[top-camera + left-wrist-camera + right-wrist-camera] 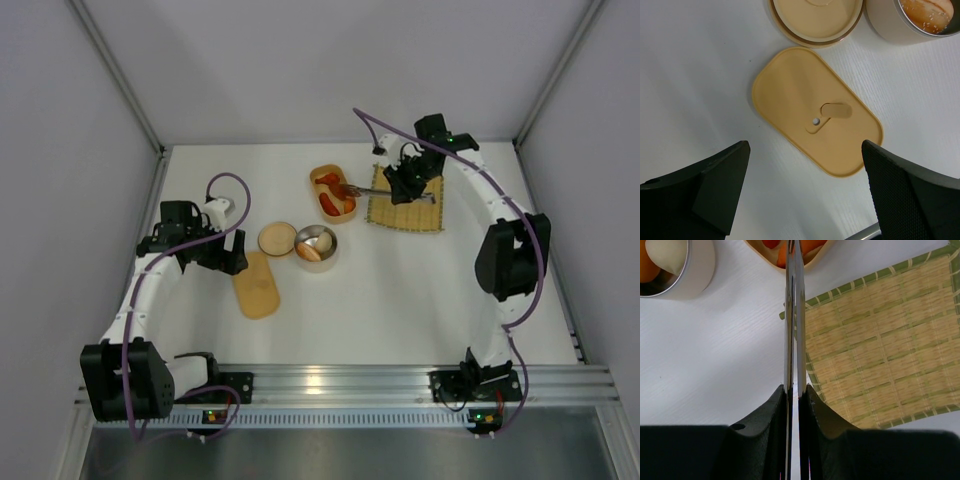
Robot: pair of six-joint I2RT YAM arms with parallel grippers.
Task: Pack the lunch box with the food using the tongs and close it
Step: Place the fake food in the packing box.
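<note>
My right gripper (402, 185) (794, 387) is shut on the tongs (375, 189) (793, 315), whose two silvery arms are squeezed almost together. The tips reach left into the oval lunch box (318, 178) (760, 252), among red and orange food (330, 203) (812, 244). Whether they pinch a piece is hidden. More food, a cream ball (665, 251) and an orange piece, lies in the metal bowl (329, 250) (702, 265). The oval tan lid (257, 284) (815, 110) lies flat on the table. My left gripper (226, 256) (805, 150) hovers open by its far left edge, holding nothing.
A yellow woven mat (405, 212) (880, 350) lies under and right of my right gripper. A round tan lid (277, 239) (815, 20) sits beside the bowl (887, 25). White walls enclose the table on three sides.
</note>
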